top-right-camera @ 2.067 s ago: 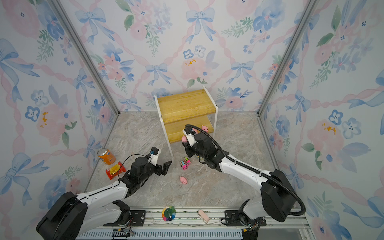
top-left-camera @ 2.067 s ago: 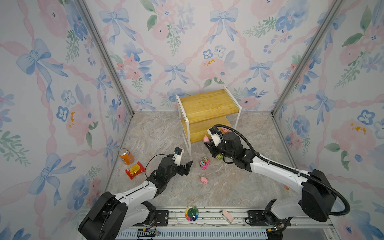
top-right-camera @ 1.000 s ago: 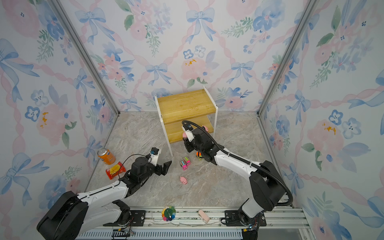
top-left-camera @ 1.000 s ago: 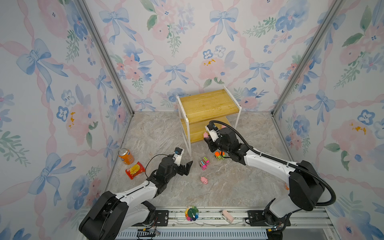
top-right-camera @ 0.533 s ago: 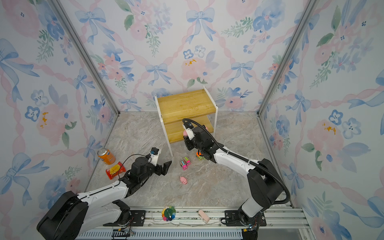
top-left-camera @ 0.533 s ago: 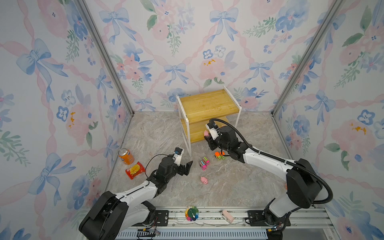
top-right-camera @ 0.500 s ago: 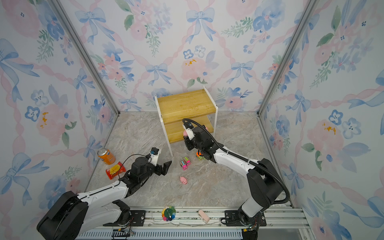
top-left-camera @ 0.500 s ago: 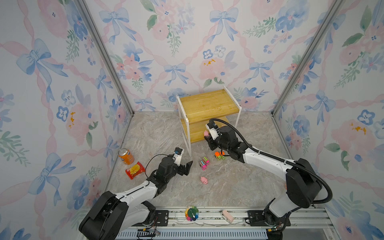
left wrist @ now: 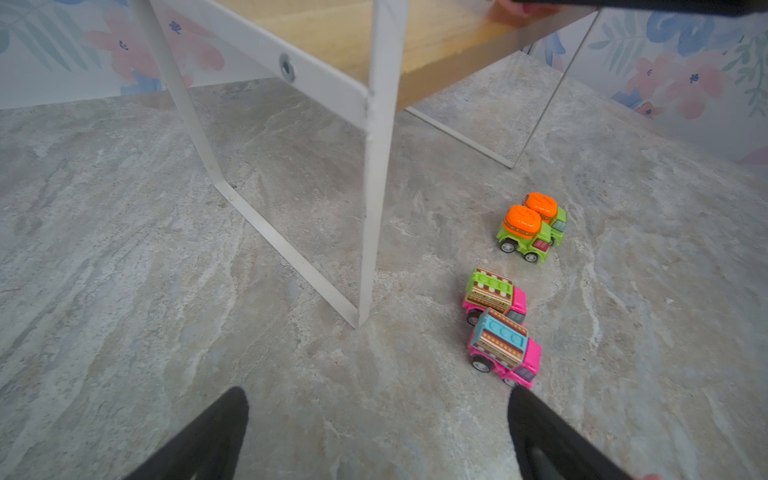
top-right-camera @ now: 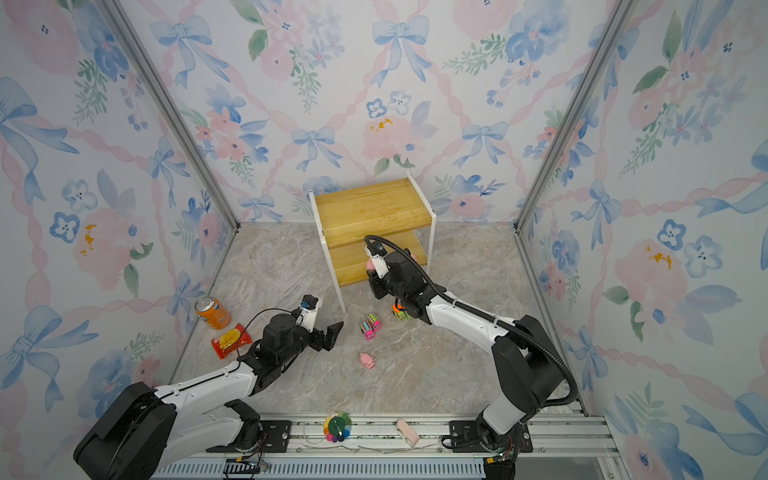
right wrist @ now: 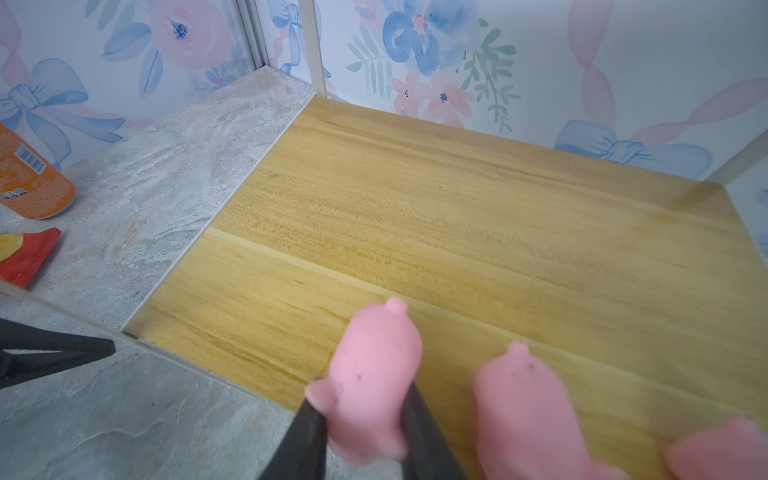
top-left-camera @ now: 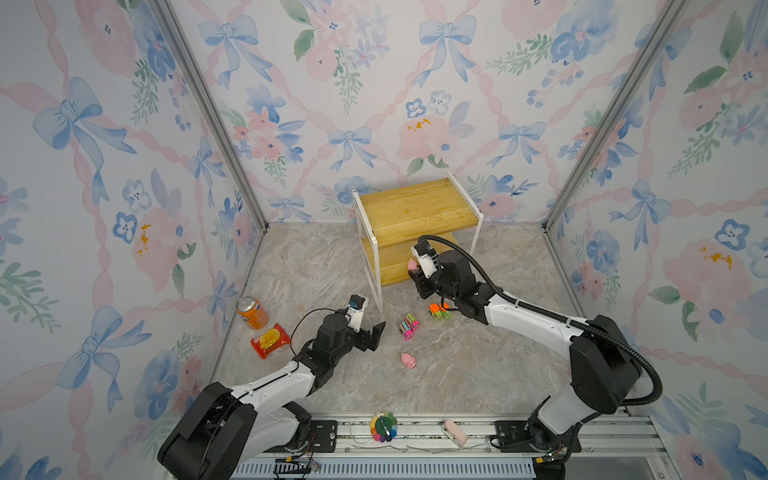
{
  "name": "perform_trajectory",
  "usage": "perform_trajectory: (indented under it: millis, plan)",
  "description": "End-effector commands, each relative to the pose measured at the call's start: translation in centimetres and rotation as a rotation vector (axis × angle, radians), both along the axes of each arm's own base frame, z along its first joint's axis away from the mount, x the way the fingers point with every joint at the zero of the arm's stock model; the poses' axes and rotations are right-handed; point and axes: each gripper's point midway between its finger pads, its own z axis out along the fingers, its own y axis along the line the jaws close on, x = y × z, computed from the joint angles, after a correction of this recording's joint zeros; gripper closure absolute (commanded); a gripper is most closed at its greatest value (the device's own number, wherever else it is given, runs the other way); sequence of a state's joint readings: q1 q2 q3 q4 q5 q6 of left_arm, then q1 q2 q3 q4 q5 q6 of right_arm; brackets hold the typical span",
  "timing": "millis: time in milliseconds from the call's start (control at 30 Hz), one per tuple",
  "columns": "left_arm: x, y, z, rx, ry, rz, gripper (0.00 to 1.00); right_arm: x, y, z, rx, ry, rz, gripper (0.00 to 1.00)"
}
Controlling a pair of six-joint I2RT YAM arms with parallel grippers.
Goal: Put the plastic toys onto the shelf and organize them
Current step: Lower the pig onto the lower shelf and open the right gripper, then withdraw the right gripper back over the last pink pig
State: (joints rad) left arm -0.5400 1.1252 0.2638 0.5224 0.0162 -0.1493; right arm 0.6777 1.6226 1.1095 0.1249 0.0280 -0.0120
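Right tool [right wrist: 363,409] is clamped on a pink pig [right wrist: 374,365] at the front lip of the shelf [right wrist: 457,208], lower board, beside two pigs [right wrist: 519,399] parked there; next, I'd say, lower and release, with the left tool [left wrist: 378,399] open by the shelf's front leg.

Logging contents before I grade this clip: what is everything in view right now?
shelf: one, yellowish boards, white frame, by the back wall.
held pig: one, pink, gripped at the lower board's front edge.
shelved pigs: two, pink, lower board, beside it.
floor pig: one, pink, floor between the arms.
green trucks: two, orange tops, floor before the shelf.
pink trucks: two, striped tops, floor by the shelf's front leg.
soda can: one, orange, floor at left.
snack packet: one, red, beside the can.
colour disc: one, multicoloured, front rail.
left gripper: one, black, open, near the pink trucks.
right gripper: one, black, shut on the held pig.
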Motion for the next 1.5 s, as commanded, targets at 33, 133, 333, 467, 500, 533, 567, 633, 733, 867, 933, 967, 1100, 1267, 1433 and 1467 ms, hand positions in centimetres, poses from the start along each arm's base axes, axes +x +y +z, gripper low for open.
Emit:
perform_trajectory:
  millis: [33,133,333,467,500,533,567,633,733,867,933,967,1100,1267,1433,1467]
  plan:
    - [0.5,0.1,0.5,0.012,-0.021,0.006,0.02,1.4,0.0,1.0,0.01,-0.028,-0.024,0.7]
    - [0.5,0.1,0.5,0.011,-0.022,0.004,0.02,1.4,0.0,1.0,0.013,-0.028,-0.028,0.67]
    - [0.5,0.0,0.5,0.012,-0.023,0.001,0.02,1.4,-0.2,0.6,0.008,-0.022,-0.038,0.56]
    - [0.6,0.0,0.5,0.012,-0.021,0.001,0.02,1.3,-0.4,0.4,0.002,-0.022,-0.041,0.52]
    - [0.6,0.0,0.5,0.013,-0.021,0.0,0.02,1.2,-0.5,0.5,0.001,-0.024,-0.042,0.51]
    - [0.6,0.0,0.5,0.014,-0.021,0.0,0.02,1.1,-0.4,0.6,0.002,-0.023,-0.038,0.51]
    - [0.5,0.0,0.4,0.015,-0.02,0.0,0.02,1.0,-0.5,0.6,-0.002,-0.02,-0.036,0.51]
    - [0.6,0.0,0.5,0.013,-0.022,0.0,0.02,0.6,-0.6,0.7,-0.009,-0.018,-0.036,0.49]
    - [0.6,0.0,0.5,0.013,-0.022,0.001,0.02,-0.2,-1.1,0.9,-0.022,-0.019,-0.039,0.43]
    - [0.6,0.0,0.5,0.014,-0.021,0.001,0.02,-1.7,-1.8,0.6,-0.022,0.006,-0.019,0.4]
    - [0.6,0.0,0.3,0.015,-0.017,0.0,0.02,-2.7,-2.3,0.1,-0.036,0.028,-0.014,0.39]
    - [0.6,0.0,0.4,0.015,-0.018,0.001,0.02,-3.4,-2.5,-0.1,-0.041,0.038,-0.007,0.39]
    - [0.6,0.0,0.5,0.015,-0.023,0.002,0.02,-6.8,-3.5,-0.9,-0.067,0.087,0.024,0.39]
    - [0.6,0.1,0.5,0.013,-0.024,0.003,0.02,-12.9,-3.0,-3.2,-0.032,0.221,0.15,0.38]
    - [0.5,0.0,0.3,0.014,-0.017,0.001,0.02,-18.0,-2.4,-8.1,-0.074,0.332,0.185,0.38]
    - [0.5,0.0,0.2,0.014,-0.013,0.0,0.02,-18.8,-2.3,-9.2,-0.073,0.351,0.191,0.39]
